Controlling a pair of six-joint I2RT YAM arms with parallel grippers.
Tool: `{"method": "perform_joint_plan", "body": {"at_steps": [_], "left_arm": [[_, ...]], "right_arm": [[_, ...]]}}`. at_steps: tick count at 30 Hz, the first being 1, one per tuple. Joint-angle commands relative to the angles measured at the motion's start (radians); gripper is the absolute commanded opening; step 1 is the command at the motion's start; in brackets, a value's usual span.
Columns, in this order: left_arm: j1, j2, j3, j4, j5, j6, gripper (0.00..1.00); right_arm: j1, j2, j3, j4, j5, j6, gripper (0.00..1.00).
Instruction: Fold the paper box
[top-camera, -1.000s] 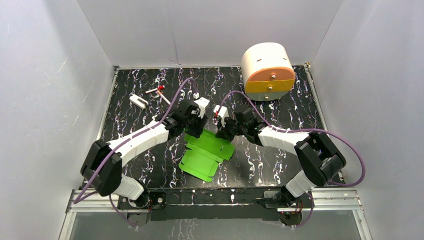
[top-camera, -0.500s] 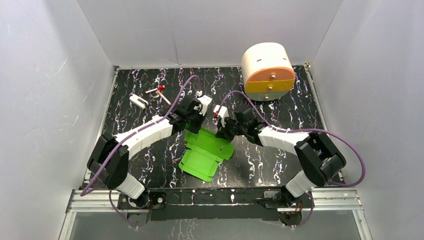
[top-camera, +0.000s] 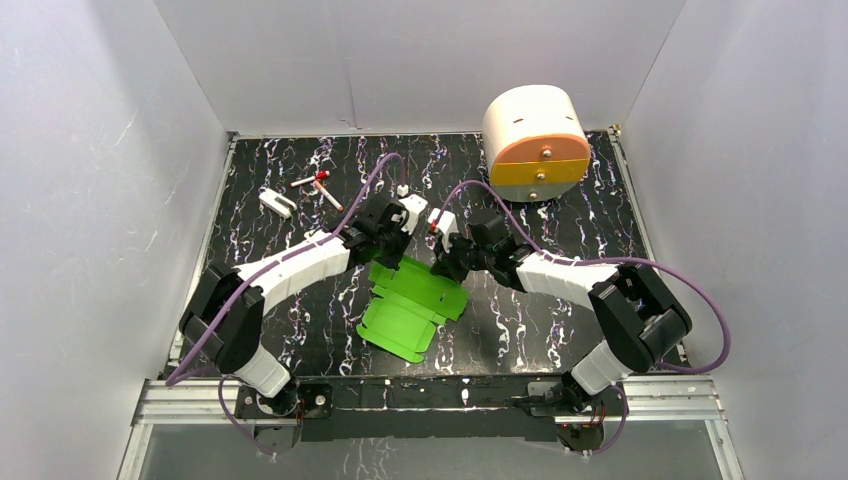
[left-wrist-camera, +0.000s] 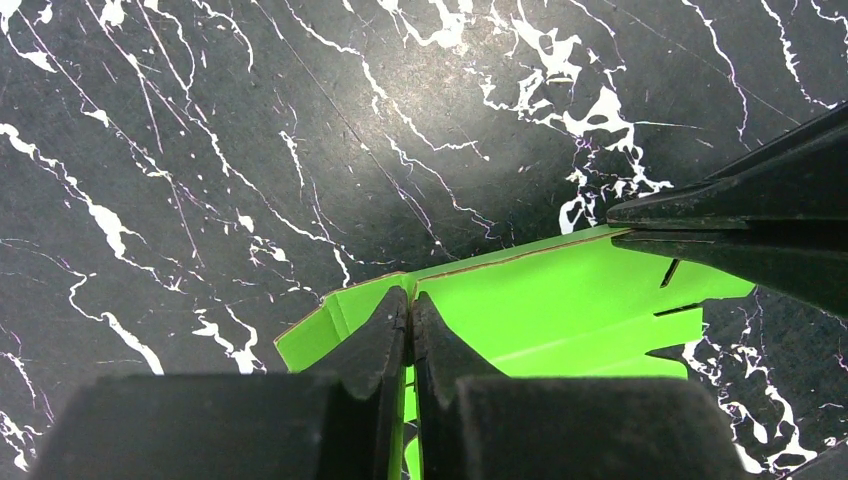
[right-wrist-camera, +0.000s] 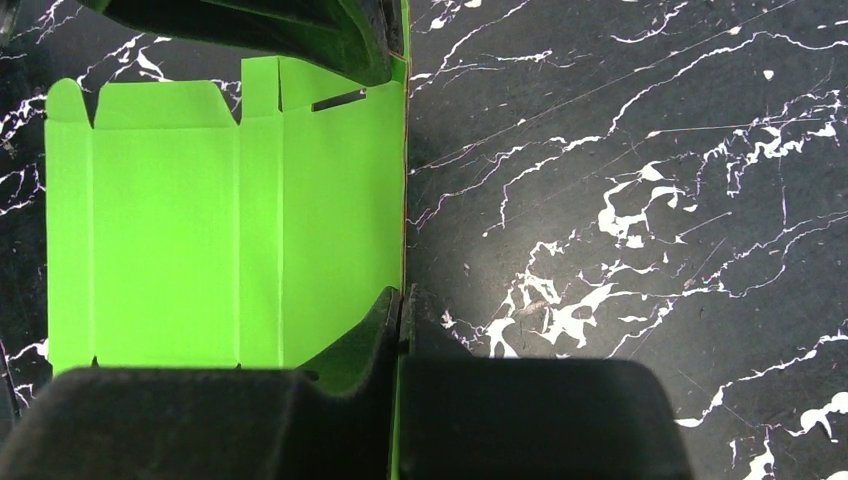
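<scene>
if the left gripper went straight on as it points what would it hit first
The left gripper, shut on the bright green card sheet, would likely meet the black white-veined tabletop; depth unclear.

Near end of the paper box (left-wrist-camera: 560, 300) off-view; small white bits (top-camera: 277, 203) indistinct.

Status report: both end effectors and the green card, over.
Left end effector shut on paper box far edge. Right end effector shut on same edge. Box unfolded. Drawer unit well clear.
</scene>
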Motion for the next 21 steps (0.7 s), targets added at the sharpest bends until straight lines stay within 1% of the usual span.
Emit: {"method": "perform_joint_plan", "body": {"at_steps": [1,4,6,8,13,16,21], "left_arm": [[0.007,-0.022,-0.018,0.003,-0.034,-0.004,0.00],[0.006,-0.041,-0.035,0.015,-0.034,0.002,0.00],[0.006,-0.052,-0.044,0.019,-0.032,0.010,0.00],[0.006,-0.061,-0.053,0.022,-0.033,0.015,0.00],[0.006,-0.080,-0.064,0.026,-0.016,0.023,0.00],[0.006,-0.086,-0.066,0.027,-0.016,0.023,0.00],[0.006,-0.083,-0.065,0.024,-0.008,0.023,0.00]], "right_arm": [[0.002,-0.032,0.031,0.056,0.036,0.053,0.10],[0.003,-0.070,0.028,0.028,0.083,0.082,0.18],[0.003,-0.089,0.027,-0.014,0.164,0.120,0.20],[0.001,-0.110,0.028,-0.070,0.212,0.141,0.29],[0.001,-0.172,-0.015,-0.084,0.232,0.177,0.48],[0.001,-0.193,-0.028,-0.093,0.263,0.161,0.52],[-0.002,-0.177,-0.010,-0.165,0.275,0.107,0.53]]}}
